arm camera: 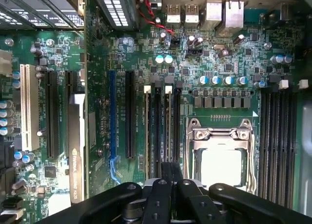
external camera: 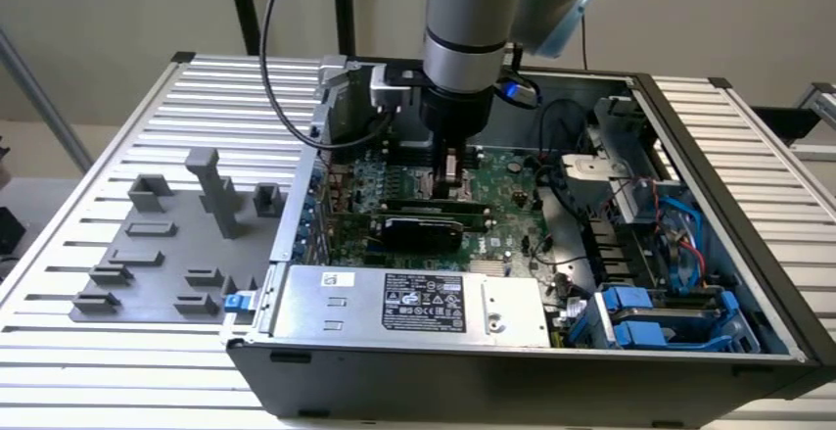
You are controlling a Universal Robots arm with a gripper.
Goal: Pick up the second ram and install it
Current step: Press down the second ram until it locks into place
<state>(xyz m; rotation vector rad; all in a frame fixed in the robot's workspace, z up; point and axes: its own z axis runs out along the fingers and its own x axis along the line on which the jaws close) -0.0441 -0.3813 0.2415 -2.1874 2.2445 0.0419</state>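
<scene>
Now, seating the second ram (arm camera: 168, 131)
The gripper (arm camera: 170, 173), fingers clamped on the stick's top edge, holds it upright in a motherboard (arm camera: 229, 53) slot beside the CPU socket (arm camera: 222, 158); I judge seating is almost finished.

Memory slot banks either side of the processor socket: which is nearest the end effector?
The bank between the socket and the long expansion slots; the end effector sits right at its end. The other bank lies beyond the socket.
</scene>
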